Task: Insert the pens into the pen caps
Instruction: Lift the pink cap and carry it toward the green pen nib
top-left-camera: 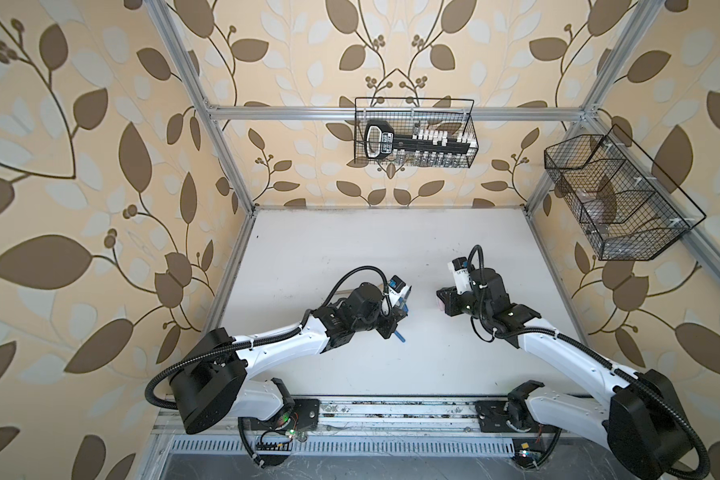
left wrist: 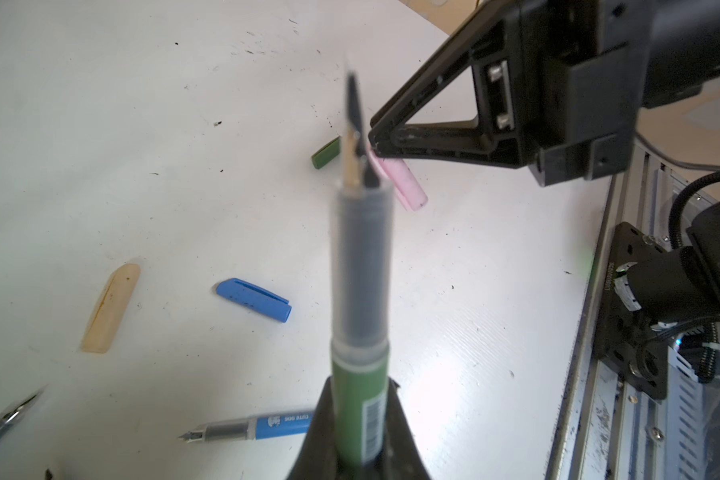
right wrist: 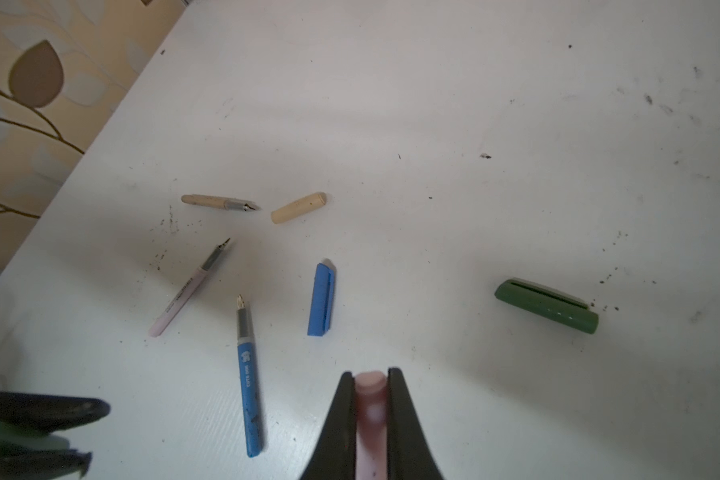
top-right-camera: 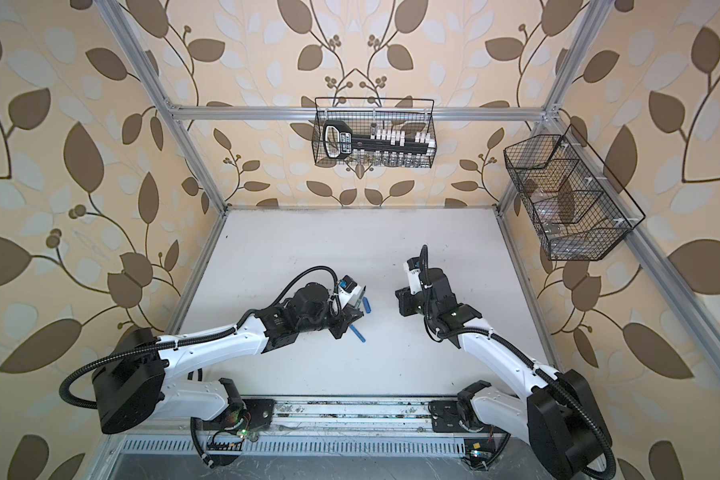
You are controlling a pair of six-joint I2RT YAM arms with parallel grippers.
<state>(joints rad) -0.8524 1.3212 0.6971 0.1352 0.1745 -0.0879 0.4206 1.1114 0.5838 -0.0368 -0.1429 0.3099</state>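
Your left fingers [left wrist: 319, 434] are pinching the green pen [left wrist: 362, 257] by its barrel, and your right fingers [right wrist: 337, 432] are clamped on the pink cap [right wrist: 371, 411]. Both things are up off the bench [right wrist: 433, 104], on the side of the blue cap [right wrist: 321, 299] that faces the right arm. The pen's long axis runs straight out from the left fingers with the nib leading toward the pink cap, so the two line up for a push. The colours do not match, though. I'd judge the pen's own partner is the green cap [right wrist: 547, 306], which lies flat and well apart from the blue cap, across it from the blue pen [right wrist: 248, 382]. The right arm looks nearer to it. The tan cap [right wrist: 299, 207], tan pen [right wrist: 219, 202] and pink pen [right wrist: 188, 291] lie loose beyond the blue cap. The nib is blurred in the left wrist view and overlaps the pink cap there, so you cannot read the gap between them — nor which end of that cap is open. In both top views the arms hide nearly everything held.
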